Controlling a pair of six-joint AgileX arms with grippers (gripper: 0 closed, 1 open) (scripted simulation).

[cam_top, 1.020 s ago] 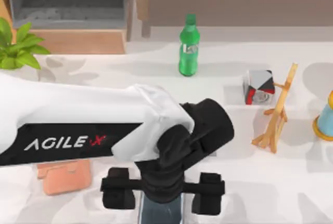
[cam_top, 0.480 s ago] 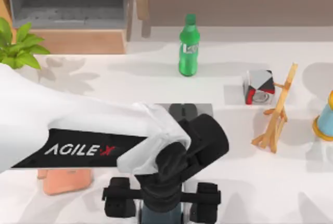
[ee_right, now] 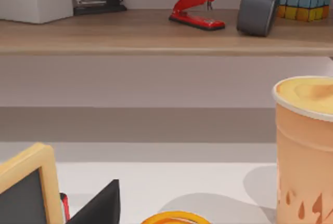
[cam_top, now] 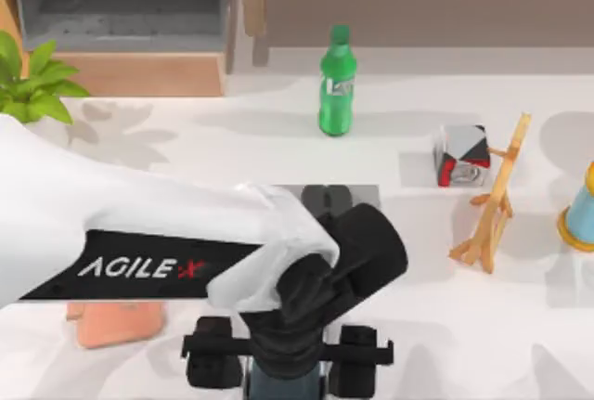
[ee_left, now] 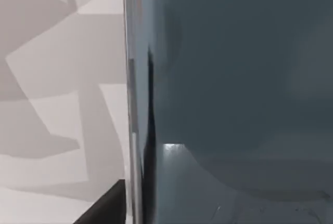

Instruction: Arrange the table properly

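My left gripper [cam_top: 285,363] hangs at the near edge of the white surface [cam_top: 418,326], its two fingers spread wide apart on either side of a dark grey-blue slab [cam_top: 283,386] with a shiny edge [ee_left: 132,130]; I cannot tell whether they touch it. Left of it lies a salmon-coloured flat piece [cam_top: 116,321]. A grey mat [cam_top: 357,196] sits just beyond my wrist. To the right stand a wooden easel [cam_top: 497,200] and a red-white-black cube [cam_top: 461,154]. Farther off, a green bottle [cam_top: 337,80] stands upright, a potted plant [cam_top: 32,84] at far left. My right arm's camera sees a peach cup [ee_right: 304,151], with a red stapler [ee_right: 196,10] on a wooden shelf [ee_right: 130,34] beyond; I cannot tell its gripper's state.
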